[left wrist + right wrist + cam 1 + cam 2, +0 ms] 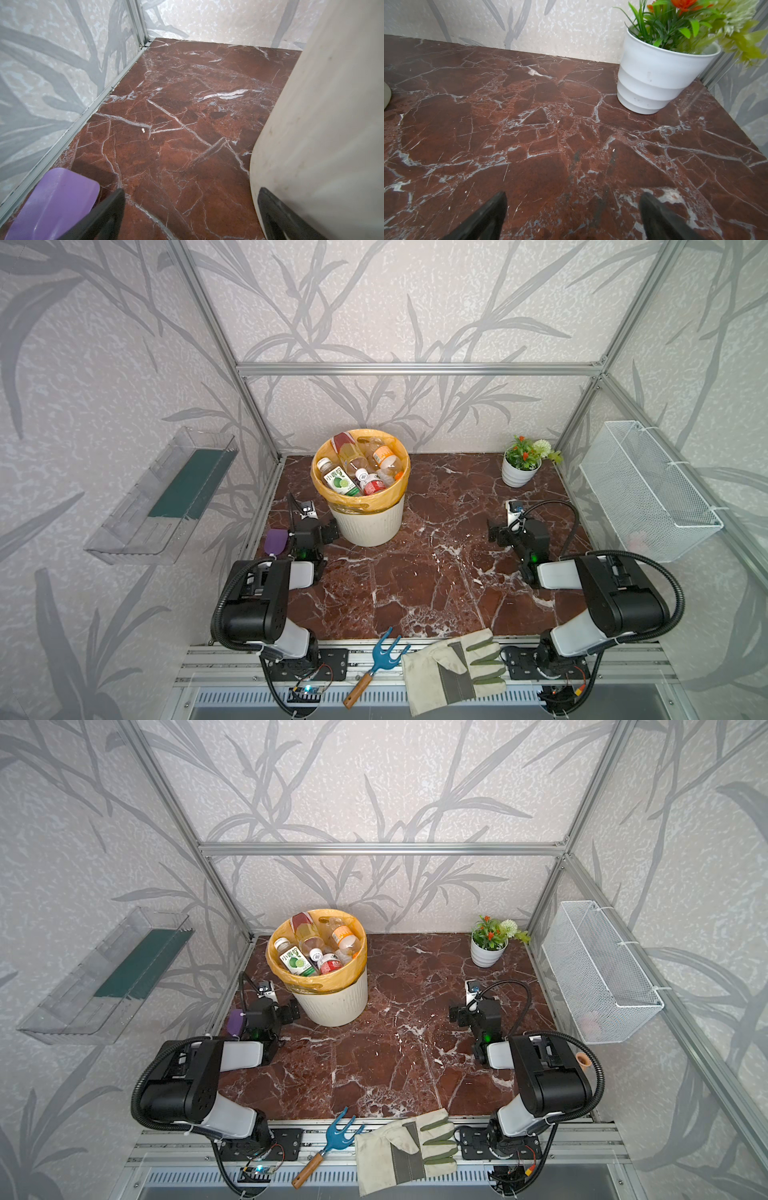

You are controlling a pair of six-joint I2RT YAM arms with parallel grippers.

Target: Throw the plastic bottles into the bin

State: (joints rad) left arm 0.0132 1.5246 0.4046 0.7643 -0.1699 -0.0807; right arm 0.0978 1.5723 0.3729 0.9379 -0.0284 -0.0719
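A dark red marbled table top (436, 572) fills the centre in both top views. At its upper right stands a white flower pot (517, 475) of orange flowers. A white wire mesh basket (648, 489) hangs on the right wall, a clear plastic shelf (162, 497) on the left. At bottom centre lie a blue hand rake (380, 657) and, just beside it, a pale work glove (453, 668). A purple scoop (276, 540) lies at the table's left edge.

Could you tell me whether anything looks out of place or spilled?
Small white crumbs are scattered on the tabletop. The cream-white ribbed plastic bin is full of plastic bottles. A blue hand rake and a canvas work glove lie across the front metal rail, mostly off the marble tabletop.
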